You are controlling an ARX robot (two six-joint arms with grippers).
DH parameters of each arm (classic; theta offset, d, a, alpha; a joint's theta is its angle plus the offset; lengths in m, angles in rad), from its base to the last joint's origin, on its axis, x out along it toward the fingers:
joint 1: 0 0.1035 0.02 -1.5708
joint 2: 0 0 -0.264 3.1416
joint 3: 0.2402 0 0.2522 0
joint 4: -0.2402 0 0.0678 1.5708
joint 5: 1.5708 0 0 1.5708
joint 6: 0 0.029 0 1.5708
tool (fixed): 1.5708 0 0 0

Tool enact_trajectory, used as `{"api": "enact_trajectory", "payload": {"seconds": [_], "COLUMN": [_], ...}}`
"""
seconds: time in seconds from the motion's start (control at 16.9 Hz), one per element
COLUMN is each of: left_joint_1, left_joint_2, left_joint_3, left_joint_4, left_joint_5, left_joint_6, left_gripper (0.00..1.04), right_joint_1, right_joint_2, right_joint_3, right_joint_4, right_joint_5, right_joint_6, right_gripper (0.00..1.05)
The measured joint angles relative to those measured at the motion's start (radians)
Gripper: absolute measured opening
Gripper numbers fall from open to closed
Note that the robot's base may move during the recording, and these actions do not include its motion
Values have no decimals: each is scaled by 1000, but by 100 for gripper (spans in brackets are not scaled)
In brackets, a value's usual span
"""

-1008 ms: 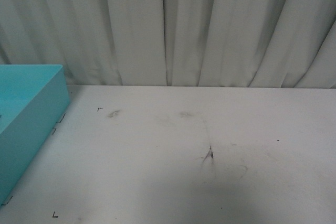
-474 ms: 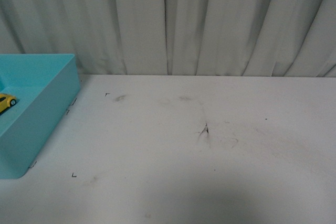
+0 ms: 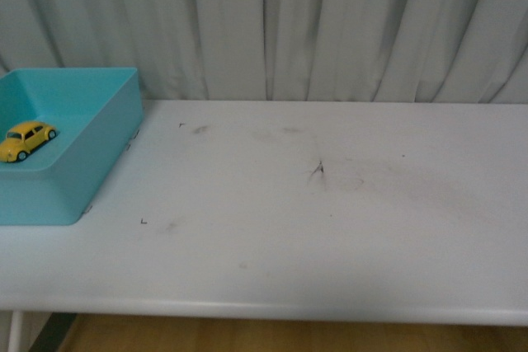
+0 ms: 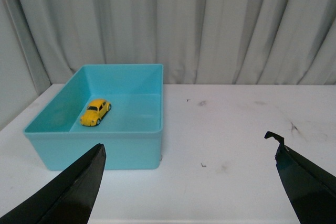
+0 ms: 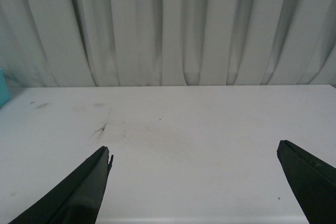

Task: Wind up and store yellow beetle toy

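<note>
- The yellow beetle toy (image 3: 27, 139) sits on its wheels on the floor of the turquoise bin (image 3: 99, 154), close beside its left wall; in the left wrist view the toy (image 4: 95, 112) lies toward one side of the bin (image 4: 131, 148).
- The bin stands at the left end of the white counter (image 3: 330, 228), close to the pleated white curtain (image 3: 330, 22) behind it.
- The counter carries dark scuffs (image 3: 318, 172) near its middle and small black corner marks (image 3: 143, 222) just beside the bin.
- The left gripper (image 4: 189, 182) is spread wide, holds nothing, and is raised on the near side of the bin.
- The right gripper (image 5: 194, 187) is likewise spread wide and empty, above bare counter.
</note>
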Motion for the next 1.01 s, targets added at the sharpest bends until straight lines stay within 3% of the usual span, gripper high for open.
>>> {"api": "enact_trajectory", "payload": {"seconds": [1.01], "left_joint_1": [0], "left_joint_2": [0], "left_joint_3": [0], "left_joint_4": [0], "left_joint_5": [0], "left_joint_6": [0], "left_gripper": [98], "right_joint_1": [0], "right_joint_2": [1], "right_joint_3": [0], "right_joint_4": [0], "right_joint_5": [0], "right_joint_6": [0], "right_gripper": [98]}}
